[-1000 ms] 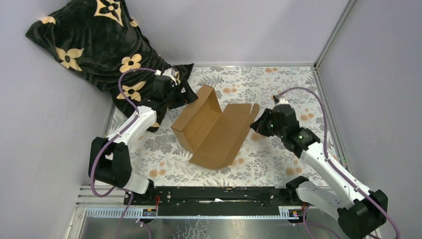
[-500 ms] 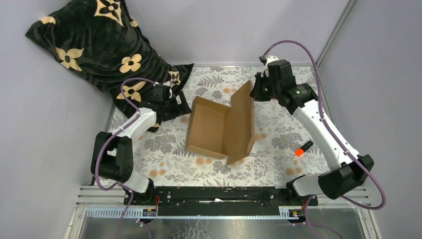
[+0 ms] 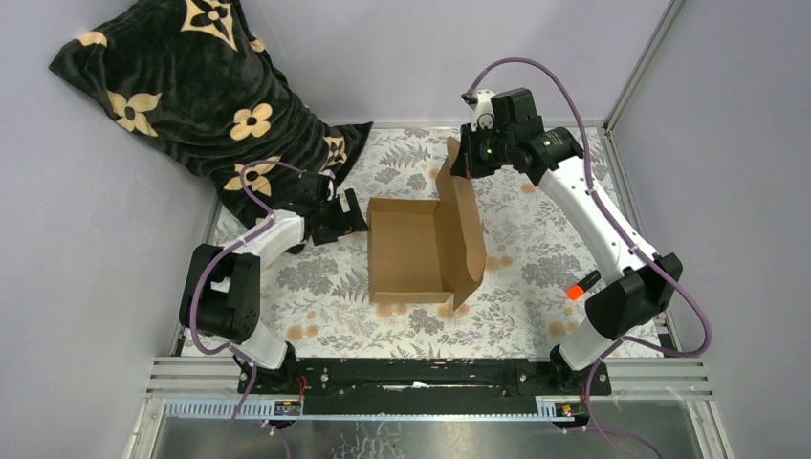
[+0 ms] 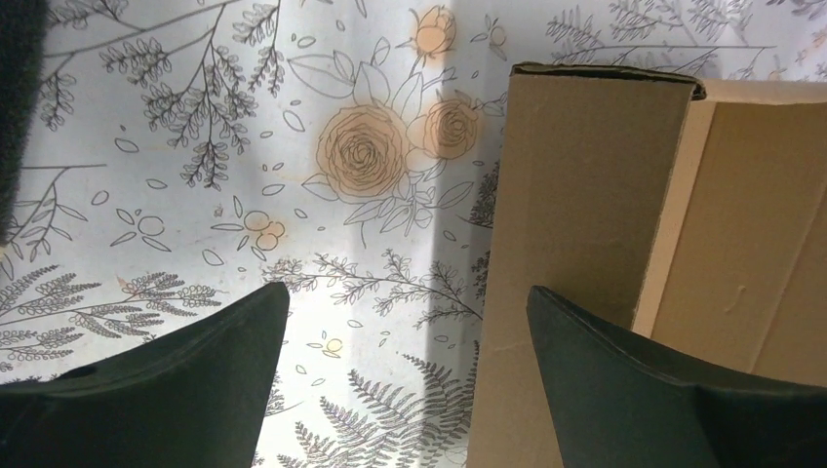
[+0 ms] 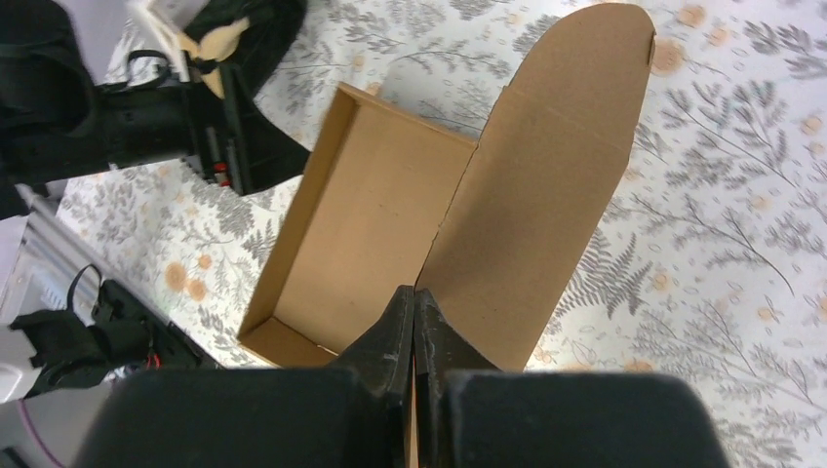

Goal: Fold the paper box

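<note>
Lid of paper box [image 3: 406,253] raised, far edge pinched in right tool [image 5: 414,297]; left tool [image 4: 410,292] spread at left wall

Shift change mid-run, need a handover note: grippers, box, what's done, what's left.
Left gripper: open, low beside the left wall of the brown corrugated cardboard box; contact unclear.
Right gripper: shut on the box's lid flap, holding it near upright.
Done: side walls stand; box rests on the floral table cover.
Left: swing the lid over, tuck it shut.
Small orange-and-black marker lies apart, right of the box.
</note>
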`<control>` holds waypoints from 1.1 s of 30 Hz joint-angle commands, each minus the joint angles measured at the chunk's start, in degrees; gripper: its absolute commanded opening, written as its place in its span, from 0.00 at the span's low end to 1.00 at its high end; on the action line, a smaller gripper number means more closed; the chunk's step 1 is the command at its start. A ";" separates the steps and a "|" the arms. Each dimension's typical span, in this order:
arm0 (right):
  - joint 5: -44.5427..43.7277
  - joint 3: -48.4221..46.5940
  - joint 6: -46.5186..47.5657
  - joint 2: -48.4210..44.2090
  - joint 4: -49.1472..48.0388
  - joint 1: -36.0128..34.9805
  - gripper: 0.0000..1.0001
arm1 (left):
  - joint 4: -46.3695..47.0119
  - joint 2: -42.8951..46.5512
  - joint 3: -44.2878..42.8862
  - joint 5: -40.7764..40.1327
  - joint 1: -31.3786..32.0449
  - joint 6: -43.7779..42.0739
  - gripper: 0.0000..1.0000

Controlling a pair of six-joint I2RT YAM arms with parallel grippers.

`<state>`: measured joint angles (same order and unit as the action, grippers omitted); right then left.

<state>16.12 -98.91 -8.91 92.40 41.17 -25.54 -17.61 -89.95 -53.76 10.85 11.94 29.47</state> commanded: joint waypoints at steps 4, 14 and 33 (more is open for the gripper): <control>6.93 -9.63 4.28 3.75 2.25 -3.93 0.04 | 2.89 -0.51 2.30 1.17 -0.04 0.60 0.98; 3.51 -17.43 1.05 3.99 1.68 -5.06 0.45 | 3.42 3.62 5.58 -0.48 2.18 4.35 0.98; -33.77 21.33 -13.70 -21.02 0.93 8.51 1.00 | -6.40 23.33 8.19 -5.06 12.70 7.89 0.98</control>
<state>-11.92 -82.85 -17.80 73.45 41.54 -20.51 -20.25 -71.29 -47.00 8.05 23.64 36.16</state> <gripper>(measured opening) 0.993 0.985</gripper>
